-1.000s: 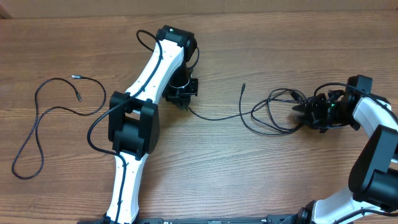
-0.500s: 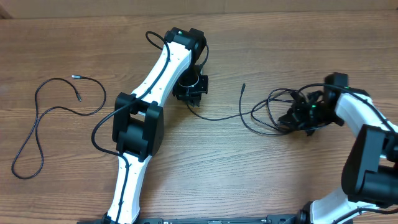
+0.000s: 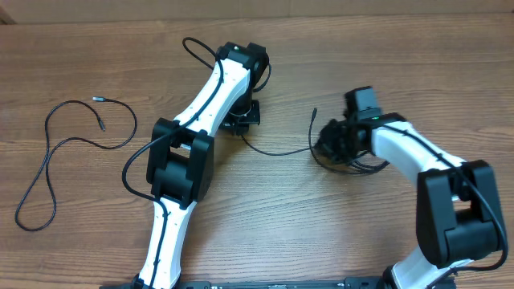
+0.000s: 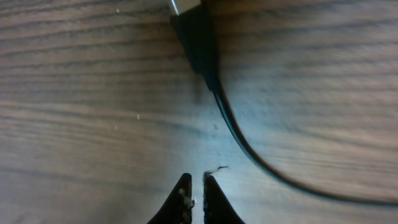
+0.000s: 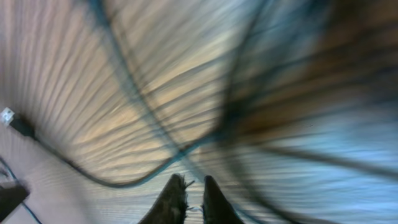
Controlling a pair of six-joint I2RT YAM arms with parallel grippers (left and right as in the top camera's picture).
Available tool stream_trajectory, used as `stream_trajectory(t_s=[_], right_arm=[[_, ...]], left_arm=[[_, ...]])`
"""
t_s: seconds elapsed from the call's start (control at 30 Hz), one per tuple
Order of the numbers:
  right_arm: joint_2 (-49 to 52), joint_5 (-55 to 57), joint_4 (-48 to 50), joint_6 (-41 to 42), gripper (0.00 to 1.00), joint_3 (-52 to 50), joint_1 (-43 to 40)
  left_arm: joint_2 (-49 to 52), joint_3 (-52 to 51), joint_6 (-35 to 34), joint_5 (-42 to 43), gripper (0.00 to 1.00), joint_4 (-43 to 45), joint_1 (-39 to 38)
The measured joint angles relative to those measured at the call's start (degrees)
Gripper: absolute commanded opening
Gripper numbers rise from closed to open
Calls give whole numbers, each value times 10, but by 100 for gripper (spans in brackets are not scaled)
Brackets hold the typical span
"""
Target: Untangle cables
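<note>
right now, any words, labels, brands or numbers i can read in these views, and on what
None readable: no text shows on the table, the cables, the plug, the left arm or the right arm. The right wrist view is too blurred to read anything.

The brown wood-grain tabletop [image 3: 96,225] lies under everything; just ahead of the left gripper [image 4: 198,186] its grain runs crosswise, dotted with a few tiny pale specks [image 4: 137,116]; ahead of the right gripper [image 5: 193,186] it shows only as blurred streaks. Far beyond both, a paler tan strip [image 3: 401,6] borders its edge.
</note>
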Motion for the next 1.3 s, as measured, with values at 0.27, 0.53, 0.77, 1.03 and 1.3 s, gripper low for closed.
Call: stream_trajectory(t_s=[0.27, 0.53, 0.77, 1.03, 1.3], right_arm=[[0, 39, 15, 19, 27, 0, 85], [0, -18, -62, -36, 15, 24, 44], [0, -48, -186, -141, 16, 86, -75], [0, 53, -234, -172, 32, 87, -175], [0, 152, -196, -128, 34, 57, -221]], left_arm=[[0, -71, -11, -18, 10, 54, 0], [-3, -74, -26, -23, 18, 132, 0], [-6, -77, -51, -23, 21, 202, 0], [-14, -90, -42, -13, 4, 236, 1], [-14, 24, 39, 10, 31, 72, 1]])
